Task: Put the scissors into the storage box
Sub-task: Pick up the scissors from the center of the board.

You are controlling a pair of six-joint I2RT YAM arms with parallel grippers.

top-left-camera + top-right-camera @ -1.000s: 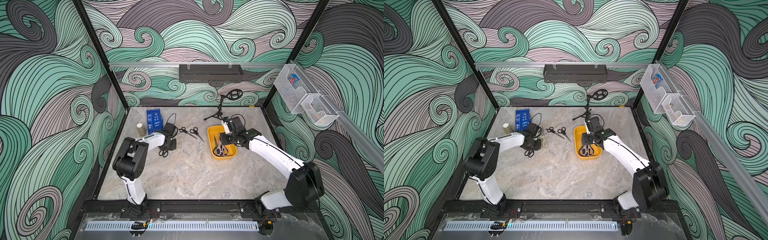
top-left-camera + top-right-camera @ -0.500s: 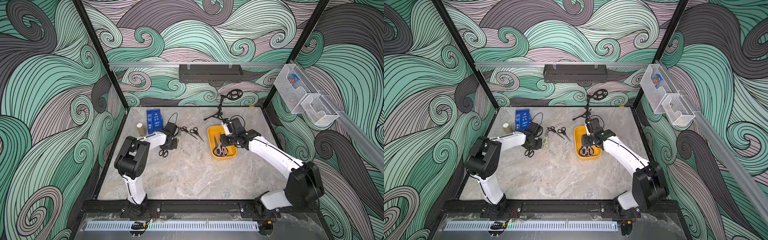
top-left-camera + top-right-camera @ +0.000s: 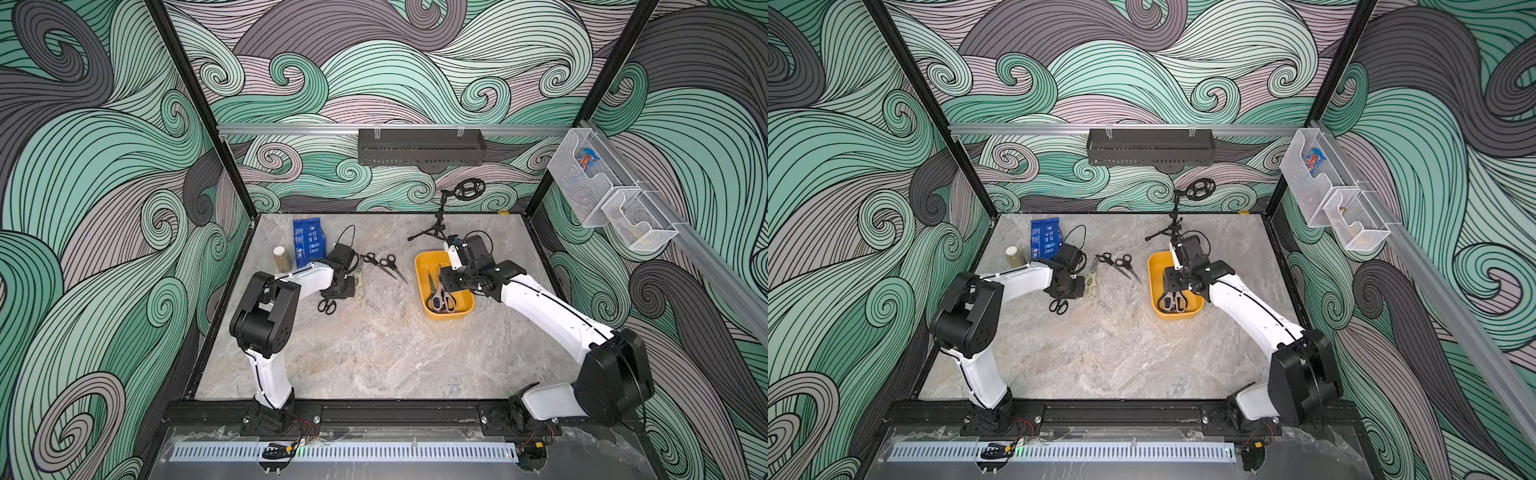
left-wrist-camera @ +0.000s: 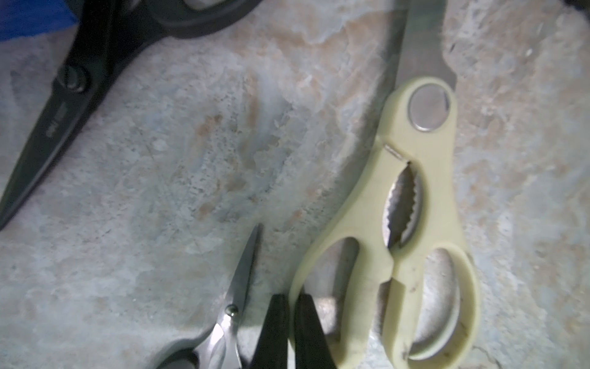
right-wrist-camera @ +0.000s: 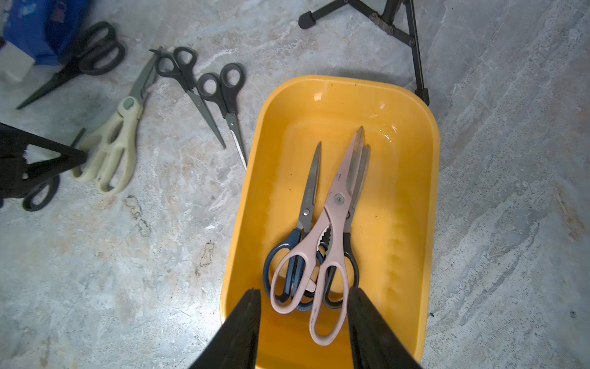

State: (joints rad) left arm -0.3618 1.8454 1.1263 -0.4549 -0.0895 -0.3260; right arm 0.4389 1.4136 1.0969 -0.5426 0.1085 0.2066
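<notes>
The mustard-yellow storage box (image 3: 420, 266) (image 3: 1153, 272) (image 5: 319, 83) holds pink-handled scissors (image 5: 333, 220) lying over a dark-blue-handled pair (image 5: 308, 191) and a black-handled pair. My right gripper (image 5: 304, 290) (image 3: 451, 283) hangs open above their handles, touching nothing. The cream-handled scissors (image 4: 415, 191) (image 3: 360, 285) (image 5: 111, 143) lie flat on the table left of the box. My left gripper (image 4: 292, 306) (image 3: 347, 286) is shut on the rim of one handle loop. Two small black-handled pairs (image 3: 384, 265) (image 5: 204, 86) lie between it and the box. Another black pair (image 3: 327, 306) lies just in front of it.
A large all-black pair of scissors (image 5: 79, 60) (image 4: 64, 96) lies by the blue packet (image 3: 308, 245), with a small jar (image 3: 281, 258) beside it. A black tripod (image 3: 436, 226) stands behind the box. A dark tray (image 3: 419, 145) and wire baskets (image 3: 602, 195) hang on the walls.
My left gripper's jaws have come together on the cream scissors' handle loop. The right arm has stayed over the box almost unmoved.
</notes>
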